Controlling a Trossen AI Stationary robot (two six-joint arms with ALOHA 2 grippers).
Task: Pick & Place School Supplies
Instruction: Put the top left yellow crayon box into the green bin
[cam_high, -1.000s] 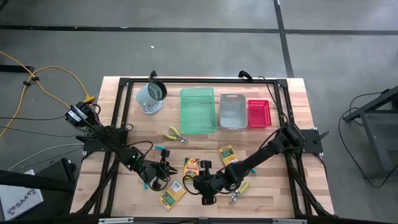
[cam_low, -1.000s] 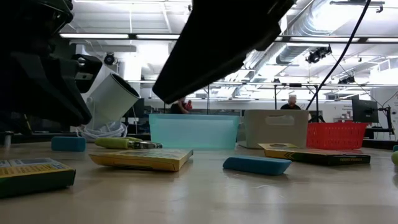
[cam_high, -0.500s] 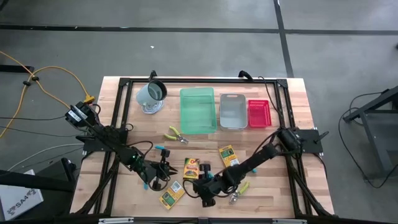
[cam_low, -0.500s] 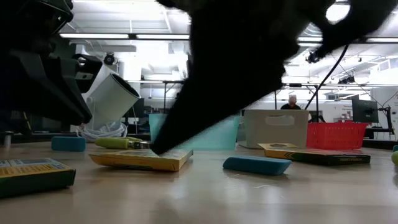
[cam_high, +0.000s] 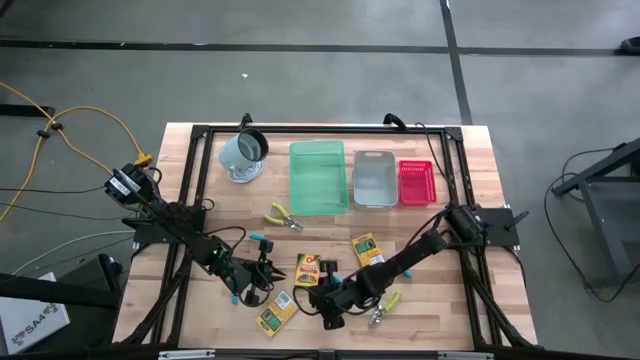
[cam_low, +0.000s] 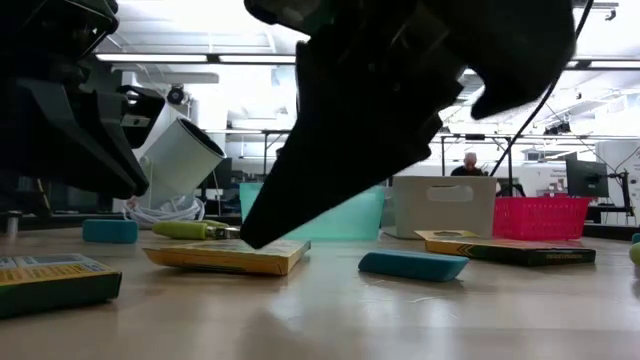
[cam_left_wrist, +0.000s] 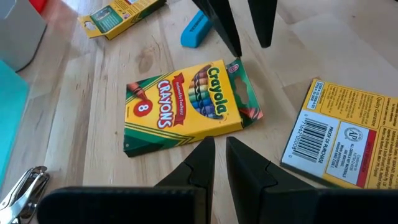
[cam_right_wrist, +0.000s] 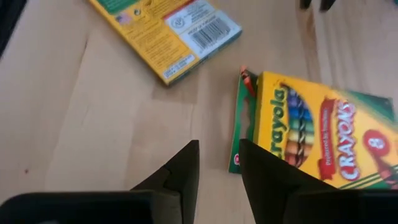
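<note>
The right arm has dropped low in the last second. Its right gripper (cam_high: 326, 303) now hangs just over the wood near the front edge, beside the Crayola box (cam_high: 307, 270). In the low view the arm has come down to fill the space in front of that box (cam_low: 228, 256).

From the right wrist view, the pincer (cam_right_wrist: 218, 151) has narrowed a little but keeps a clear gap. It holds nothing; its tips point at bare wood just off the flap end of the Crayola box (cam_right_wrist: 317, 140). A second box (cam_right_wrist: 168, 28) lies barcode-up nearer the front edge.

The left gripper (cam_high: 257, 280) has not moved. It waits on the other side of the same box, its pincer (cam_left_wrist: 219, 148) set narrow and empty.

We read this as the approach for a pick, not yet a grasp: the box still lies flat, untouched. The green tray (cam_high: 318, 180), grey tray (cam_high: 374, 178) and red tray (cam_high: 416, 183) along the far edge look empty. To us, the sorting appears hardly begun. The tips probably need shifting over the box before closing.
</note>
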